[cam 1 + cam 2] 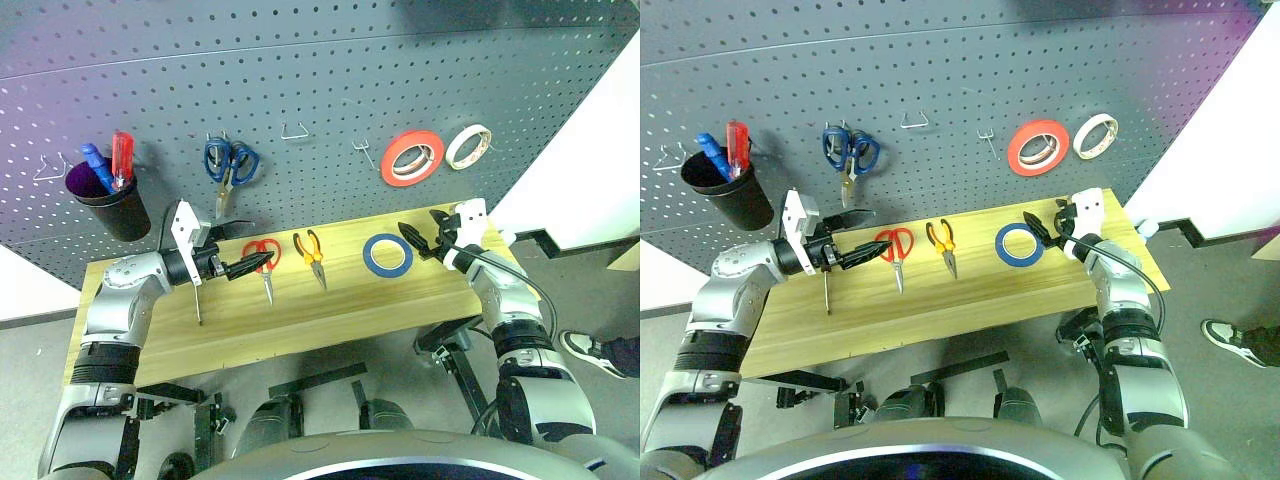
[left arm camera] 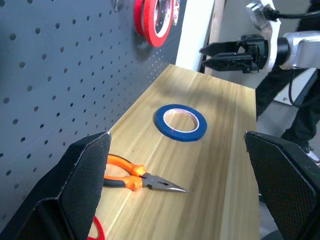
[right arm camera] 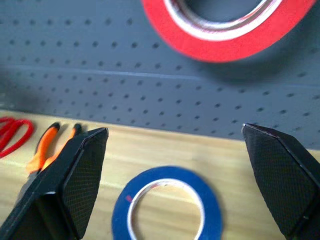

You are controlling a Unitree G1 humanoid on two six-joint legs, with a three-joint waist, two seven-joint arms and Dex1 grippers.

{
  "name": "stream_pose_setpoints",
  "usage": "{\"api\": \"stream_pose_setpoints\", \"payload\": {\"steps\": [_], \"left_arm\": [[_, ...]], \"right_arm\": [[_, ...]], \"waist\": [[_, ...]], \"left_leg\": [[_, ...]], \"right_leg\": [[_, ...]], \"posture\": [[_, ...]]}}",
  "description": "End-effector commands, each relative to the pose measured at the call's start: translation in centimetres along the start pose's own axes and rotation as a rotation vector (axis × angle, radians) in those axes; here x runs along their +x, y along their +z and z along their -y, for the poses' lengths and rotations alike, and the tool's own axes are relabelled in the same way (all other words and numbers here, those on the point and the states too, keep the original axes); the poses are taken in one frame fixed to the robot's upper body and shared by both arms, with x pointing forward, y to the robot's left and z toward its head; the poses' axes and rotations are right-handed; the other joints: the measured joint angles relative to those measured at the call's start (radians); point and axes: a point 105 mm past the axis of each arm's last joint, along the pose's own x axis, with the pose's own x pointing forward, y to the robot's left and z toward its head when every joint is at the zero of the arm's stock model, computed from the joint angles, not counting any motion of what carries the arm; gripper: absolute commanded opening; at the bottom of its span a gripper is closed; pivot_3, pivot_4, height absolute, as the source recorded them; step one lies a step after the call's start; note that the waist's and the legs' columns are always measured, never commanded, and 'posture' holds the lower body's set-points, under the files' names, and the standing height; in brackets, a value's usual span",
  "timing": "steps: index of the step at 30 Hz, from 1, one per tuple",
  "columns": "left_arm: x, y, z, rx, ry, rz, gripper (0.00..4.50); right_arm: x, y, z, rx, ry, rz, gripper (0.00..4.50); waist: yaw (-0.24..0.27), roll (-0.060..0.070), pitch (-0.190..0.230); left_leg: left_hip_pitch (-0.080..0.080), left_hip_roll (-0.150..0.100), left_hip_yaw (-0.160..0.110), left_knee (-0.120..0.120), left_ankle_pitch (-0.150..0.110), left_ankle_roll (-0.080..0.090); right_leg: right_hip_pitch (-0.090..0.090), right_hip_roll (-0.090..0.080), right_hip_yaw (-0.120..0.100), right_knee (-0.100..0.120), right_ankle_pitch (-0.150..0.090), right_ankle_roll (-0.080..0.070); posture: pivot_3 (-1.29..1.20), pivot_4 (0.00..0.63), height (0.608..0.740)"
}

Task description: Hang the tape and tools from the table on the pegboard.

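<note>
- I see the blue tape roll (image 1: pixel 387 255) lying flat on the table (image 1: pixel 300 320), toward its right end — nothing touches it.
- My right gripper (image 1: pixel 417 240) hovers just beside the roll on its right, fingers spread wide and empty; in the right wrist view the roll sits between the two fingers (image 3: pixel 75 175) but lower, apart from both.
- My left gripper (image 1: pixel 245 266) is also spread apart and holds nothing; it hangs over the red-handled scissors (image 1: pixel 265 262), pointing right along the table.
- The pliers (image 1: pixel 312 255) lie just right of the scissors, tips toward me.
- The thin screwdriver (image 1: pixel 198 300) lies below my left hand near the table's left end.
- On the pegboard (image 1: pixel 300 70): blue-handled scissors (image 1: pixel 229 165), a red-orange roll (image 1: pixel 412 157), a white roll (image 1: pixel 467 146), three bare wire hooks (image 1: pixel 294 131), and a black cup (image 1: pixel 110 200) with two drivers.
</note>
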Motion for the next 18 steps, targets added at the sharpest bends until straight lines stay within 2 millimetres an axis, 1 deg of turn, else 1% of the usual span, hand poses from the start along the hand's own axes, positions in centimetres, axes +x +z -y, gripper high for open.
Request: {"api": "stream_pose_setpoints", "payload": {"steps": [1, 7, 10, 12, 14, 16, 18], "left_arm": [[-0.3, 1.0, 0.4, 0.021, -0.018, 0.029, 4.47], [-0.3, 1.3, 0.2, 0.024, -0.003, 0.043, 4.47], [-0.1, 1.7, 0.3, 0.017, -0.001, 0.06, 4.47], [0.1, 2.4, 0.4, 0.025, -0.007, 0.085, 4.47], [0.5, 3.1, 0.6, 0.029, -0.014, 0.103, 4.47], [0.5, 3.4, 0.6, 0.035, -0.012, 0.106, 4.47], [0.4, 3.3, 0.7, 0.035, -0.009, 0.103, 4.47]], "right_arm": [[0.1, 1.4, 0.0, -0.07, 0.013, 0.035, 4.5], [0.0, 1.1, -0.1, -0.072, 0.034, 0.017, 4.5], [0.1, 1.1, -0.7, -0.088, 0.071, 0.003, 4.5], [0.4, 0.7, -1.2, -0.152, 0.1, -0.054, 4.5], [0.9, 0.9, -1.5, -0.192, 0.123, -0.107, 4.5], [1.3, 1.2, -2.1, -0.197, 0.16, -0.136, 4.5], [1.6, 1.1, -2.7, -0.207, 0.187, -0.176, 4.5]], "waist": [[0.0, 0.0, 0.0], [0.001, 0.0, 0.0], [0.001, 0.0, 0.0], [0.001, 0.0, 0.0], [0.001, 0.0, 0.0], [0.001, 0.0, 0.0], [-0.002, 0.0, 0.001]], "left_leg": [[0.0, 0.0, 0.0, 0.0, 0.0, 0.0], [0.0, 0.0, 0.0, 0.003, 0.0, 0.0], [0.0, 0.0, -0.001, 0.003, 0.0, 0.0], [0.0, 0.0, -0.001, 0.004, 0.0, 0.0], [0.0, 0.0, -0.001, 0.004, 0.0, 0.0], [0.0, 0.0, -0.001, 0.005, 0.0, 0.0], [0.0, 0.0, -0.001, 0.007, 0.0, 0.0]], "right_leg": [[0.0, 0.0, 0.0, 0.0, 0.0, 0.0], [0.0, 0.0, 0.0, 0.002, 0.0, 0.0], [0.0, 0.0, 0.0, 0.003, 0.0, 0.0], [0.0, 0.0, 0.0, 0.003, 0.0, 0.0], [0.0, 0.0, 0.0, 0.004, 0.0, 0.0], [0.0, -0.001, 0.0, 0.005, 0.0, 0.0], [-0.001, -0.001, 0.001, 0.006, 0.0, 0.0]], "posture": [[-0.06, 0.116, 0.74], [-0.06, 0.117, 0.74], [-0.06, 0.118, 0.74], [-0.06, 0.122, 0.74], [-0.05, 0.13, 0.74], [-0.05, 0.141, 0.74], [-0.04, 0.154, 0.74]]}}
